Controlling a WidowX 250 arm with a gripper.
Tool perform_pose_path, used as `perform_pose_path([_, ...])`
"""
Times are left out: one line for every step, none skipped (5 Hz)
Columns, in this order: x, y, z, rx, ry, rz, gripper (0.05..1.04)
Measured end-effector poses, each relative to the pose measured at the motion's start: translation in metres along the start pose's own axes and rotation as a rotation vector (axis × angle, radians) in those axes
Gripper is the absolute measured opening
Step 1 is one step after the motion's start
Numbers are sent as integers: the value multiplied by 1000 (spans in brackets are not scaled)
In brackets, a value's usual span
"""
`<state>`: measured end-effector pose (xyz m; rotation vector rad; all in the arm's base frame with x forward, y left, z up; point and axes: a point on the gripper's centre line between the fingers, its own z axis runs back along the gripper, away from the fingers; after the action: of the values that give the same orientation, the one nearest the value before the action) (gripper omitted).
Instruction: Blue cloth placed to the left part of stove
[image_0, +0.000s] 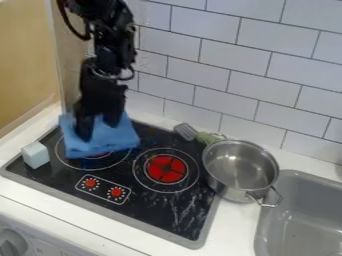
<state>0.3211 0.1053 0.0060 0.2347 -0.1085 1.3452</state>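
Item: one square-cornered blue fabric cloth (110, 142), on the left part of the black glass-topped stove (157, 210); probably light, limp, best pinched at a fold. My black two-finger pincer (99, 130) stood wide over its rear portion.

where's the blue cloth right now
In the camera view, the blue cloth is at the left of the stove, over the left burner, under the gripper and just right of the pale cube.
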Motion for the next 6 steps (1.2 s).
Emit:
perform_pose_path([28, -8, -6, 8, 15, 47, 998])
perform_pose_path([40, -7, -8, 12, 21, 65, 999])
perform_pose_path([40, -7, -8, 6, 21, 64, 998])
perform_pose_path([35, -4, -8, 1, 22, 62, 999])
perform_pose_path([30, -3, -2, -13, 30, 65, 998])
perform_pose_path([33, -6, 13, -58, 10, 70, 998])
